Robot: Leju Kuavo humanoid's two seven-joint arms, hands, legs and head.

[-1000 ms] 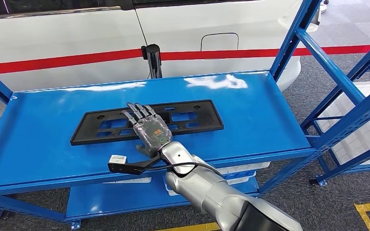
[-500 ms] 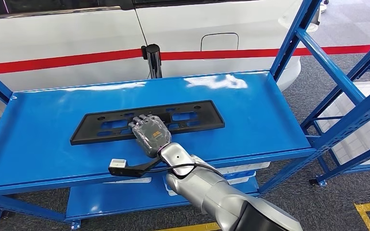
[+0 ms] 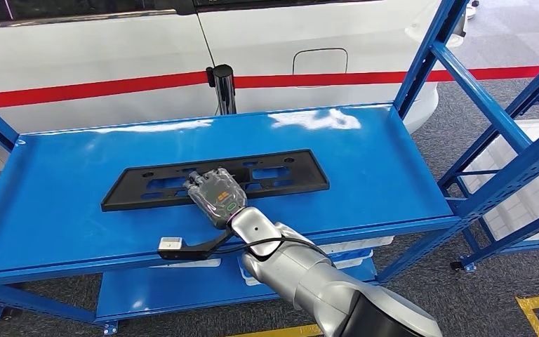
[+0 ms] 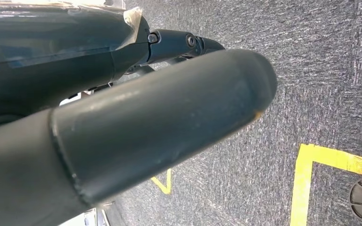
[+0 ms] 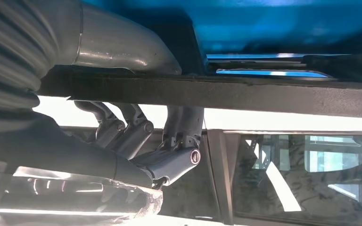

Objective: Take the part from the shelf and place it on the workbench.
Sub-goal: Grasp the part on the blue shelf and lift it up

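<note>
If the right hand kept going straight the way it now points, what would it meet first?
The right hand already grips the black part on the blue shelf. Pushed on, it would probably cross bare shelf toward the black post and white car; depth is unclear.

Setting: a vehicle workshop or assembly floor. Indicators: blue steel shelf (image 3: 365, 151) racking, a white car body (image 3: 112, 56) behind a red barrier belt, grey carpeted floor (image 3: 463, 295) with yellow marking tape (image 3: 533, 309), and a black plastic car part (image 3: 281, 172).
</note>
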